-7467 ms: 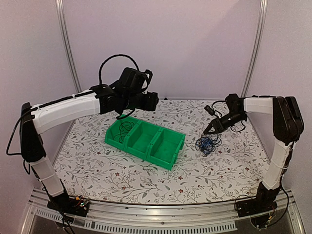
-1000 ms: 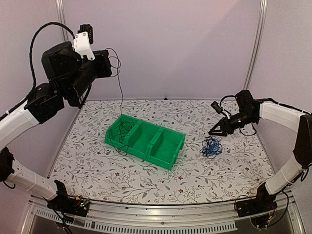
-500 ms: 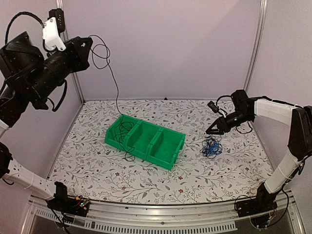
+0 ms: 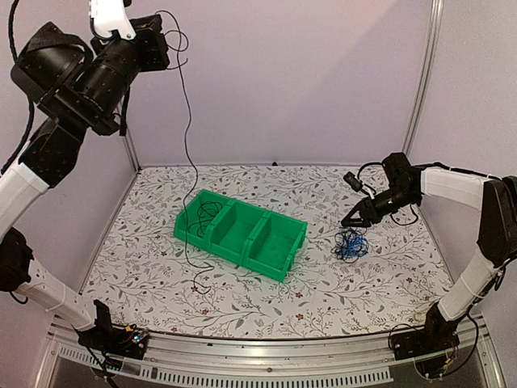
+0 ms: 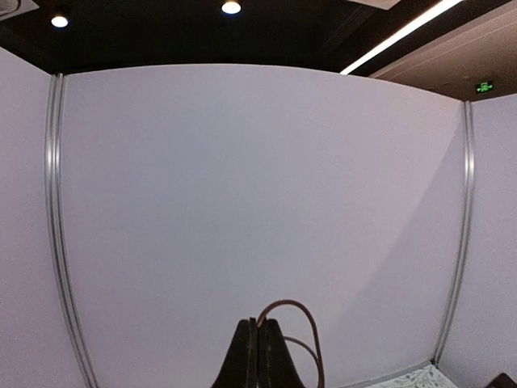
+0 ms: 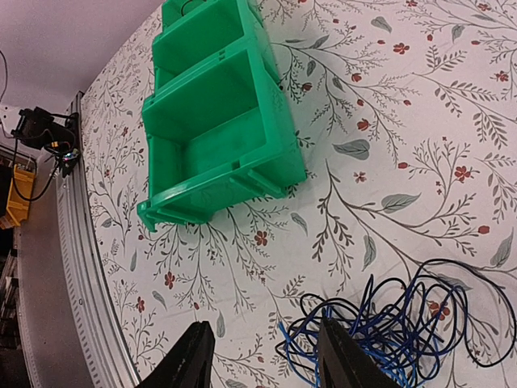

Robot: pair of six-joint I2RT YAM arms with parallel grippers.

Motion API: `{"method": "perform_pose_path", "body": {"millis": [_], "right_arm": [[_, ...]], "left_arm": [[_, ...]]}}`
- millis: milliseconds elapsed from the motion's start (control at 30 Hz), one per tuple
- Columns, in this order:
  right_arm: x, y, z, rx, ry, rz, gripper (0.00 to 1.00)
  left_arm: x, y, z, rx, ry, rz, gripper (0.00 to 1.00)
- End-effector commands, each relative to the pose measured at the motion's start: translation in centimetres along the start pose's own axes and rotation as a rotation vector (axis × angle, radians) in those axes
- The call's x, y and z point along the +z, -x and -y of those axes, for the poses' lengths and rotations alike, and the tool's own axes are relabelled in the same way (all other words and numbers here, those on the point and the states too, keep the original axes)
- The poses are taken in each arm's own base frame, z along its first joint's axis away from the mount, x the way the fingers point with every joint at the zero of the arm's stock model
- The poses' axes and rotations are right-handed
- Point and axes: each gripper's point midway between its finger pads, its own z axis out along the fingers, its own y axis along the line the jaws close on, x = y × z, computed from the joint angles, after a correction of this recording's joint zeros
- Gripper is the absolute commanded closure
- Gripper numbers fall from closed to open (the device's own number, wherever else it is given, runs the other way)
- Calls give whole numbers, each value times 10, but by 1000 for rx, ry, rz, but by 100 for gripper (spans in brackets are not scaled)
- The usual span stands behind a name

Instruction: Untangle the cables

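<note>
**Left gripper pinches a black cable high above the bin; right gripper waits half open over the tangle**

Left gripper [image 4: 159, 39] is raised near the top left corner of the cell, its jaws closed tight on one thin black cable [image 4: 187, 121]. In the left wrist view a loop of that cable curls out just past the pressed-together fingertips. From there the strand hangs down to the left end of the green bin [image 4: 236, 249], where more black cable lies coiled in the leftmost compartment. A tail runs over the front wall onto the table [image 4: 145, 283].

Right gripper [image 4: 356, 220] hovers just above a blue and black tangle [image 4: 349, 243] lying on the table, right of the bin and apart from it. Its jaws stand partly open with nothing between them.

The main risk, as I judge it, is a snag. If the hanging strand is looped through the coil in the bin, further lifting could tighten a knot or drag the light bin. The pinch is on a very thin wire, so a sudden tug could also slip it free. On the right, closing on several strands at once would lift the whole clump.
</note>
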Motion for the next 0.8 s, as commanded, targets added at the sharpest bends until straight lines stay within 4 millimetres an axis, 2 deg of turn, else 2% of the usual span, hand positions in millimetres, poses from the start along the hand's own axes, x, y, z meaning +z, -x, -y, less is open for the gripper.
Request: {"method": "perform_pose_path", "body": {"millis": [0,167,233,400,633,767], "right_arm": [[-3,0,-4,-30,-9,16,52],[0,-6,-3,-21,-10,8,52],[1,-8,-3,-19,-10,5,52],[3,-8,0,-18,-15,2,52],[3,-12,3,-23,-32,-9,52],[4,-17,2,-21,-37,-17,52]], "left_arm": [[43,-6,-23,-11,96,-27,100],[64,-8,-33,5,117,-8,100],[74,-18,-39,16,120,-19,100],[93,-73,-52,7,117,-109,100],[89,-170,-62,-33,113,-279,100],[84,-190,-63,-49,104,-315,100]]}}
